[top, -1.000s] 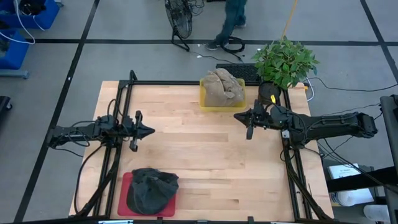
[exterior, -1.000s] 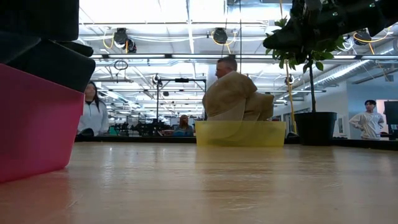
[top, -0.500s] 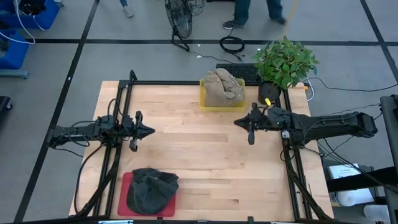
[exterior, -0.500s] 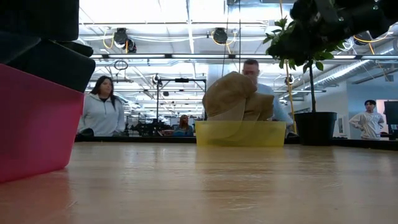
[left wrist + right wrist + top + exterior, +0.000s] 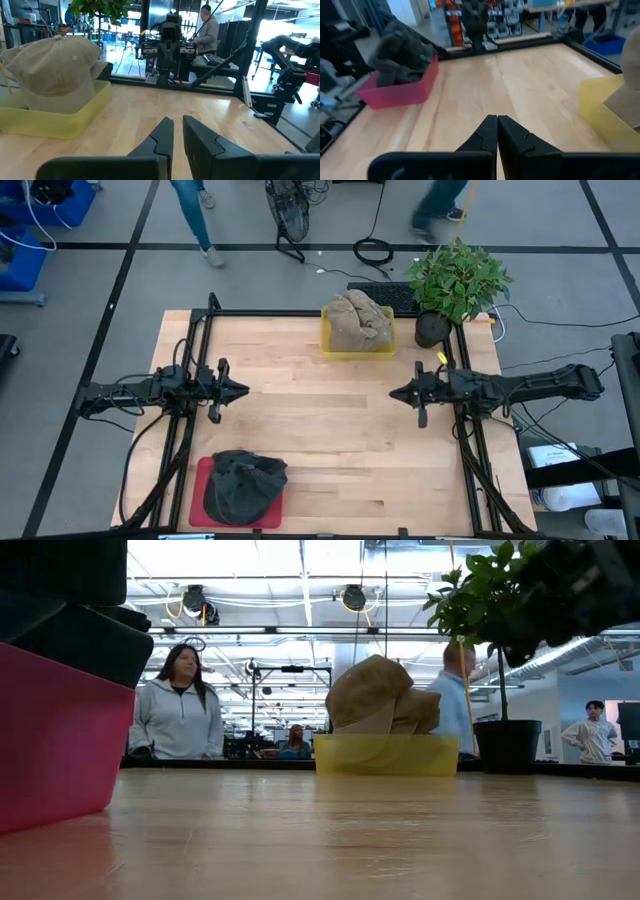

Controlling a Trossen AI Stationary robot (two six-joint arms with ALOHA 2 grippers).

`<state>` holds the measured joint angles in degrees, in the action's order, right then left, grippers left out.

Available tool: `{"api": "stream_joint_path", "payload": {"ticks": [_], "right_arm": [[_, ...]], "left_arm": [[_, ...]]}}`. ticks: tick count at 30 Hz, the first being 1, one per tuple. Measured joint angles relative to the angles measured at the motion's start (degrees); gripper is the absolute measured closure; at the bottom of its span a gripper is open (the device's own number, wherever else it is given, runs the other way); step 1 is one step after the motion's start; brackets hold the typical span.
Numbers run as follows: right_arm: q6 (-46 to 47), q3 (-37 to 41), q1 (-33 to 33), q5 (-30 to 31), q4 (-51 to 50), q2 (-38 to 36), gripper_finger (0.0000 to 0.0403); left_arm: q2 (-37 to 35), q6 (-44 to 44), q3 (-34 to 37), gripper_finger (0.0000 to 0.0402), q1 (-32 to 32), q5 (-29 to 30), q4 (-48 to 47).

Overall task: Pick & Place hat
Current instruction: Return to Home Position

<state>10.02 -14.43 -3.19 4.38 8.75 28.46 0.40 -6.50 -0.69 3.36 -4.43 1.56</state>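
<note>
My left gripper (image 5: 243,391) hovers over the left side of the pale wooden table (image 5: 330,440), its fingers parted by only a thin gap and holding nothing. My right gripper (image 5: 393,394) hangs over the right side, fingers pressed together, empty too. The tan fabric cap (image 5: 356,321) sits in the shallow yellow plastic tray (image 5: 357,351) at the table's far edge. A dark grey crumpled hat (image 5: 243,485) lies in the red tray (image 5: 201,477) at the near left corner.

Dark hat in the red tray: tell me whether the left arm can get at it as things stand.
Probably yes. The left pincer hangs empty over bare table, and the dark hat lies uncovered in its red tray with nothing between.
</note>
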Motion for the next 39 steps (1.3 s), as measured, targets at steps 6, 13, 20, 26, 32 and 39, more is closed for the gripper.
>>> {"api": "stream_joint_path", "payload": {"ticks": [6,13,20,26,32,39], "right_arm": [[0.0,6.9,-0.3,0.0,4.3,-8.1,0.0403],[-0.7,9.2,-0.3,-1.7,0.5,-15.5,0.0403],[-1.8,9.2,-0.3,-1.7,-8.5,-21.9,0.0403],[-3.7,9.1,-0.3,-1.7,-10.1,-27.3,0.0403],[-4.9,9.1,-0.3,-1.7,-11.6,-28.3,0.0403],[-7.1,9.1,-0.3,-2.0,-14.4,-28.2,0.0403]], "left_arm": [[0.0,0.0,0.0,0.0353,0.0,0.0,0.0],[0.0,-0.1,0.0,0.0353,0.0,0.0,0.0],[0.0,-0.2,0.0,0.0353,0.0,0.0,0.0],[0.0,-0.3,0.0,0.0353,0.0,0.0,0.0],[0.0,-0.3,0.0,0.0353,0.0,0.1,0.0],[0.0,-0.4,0.1,0.0353,0.0,0.0,0.3]]}}
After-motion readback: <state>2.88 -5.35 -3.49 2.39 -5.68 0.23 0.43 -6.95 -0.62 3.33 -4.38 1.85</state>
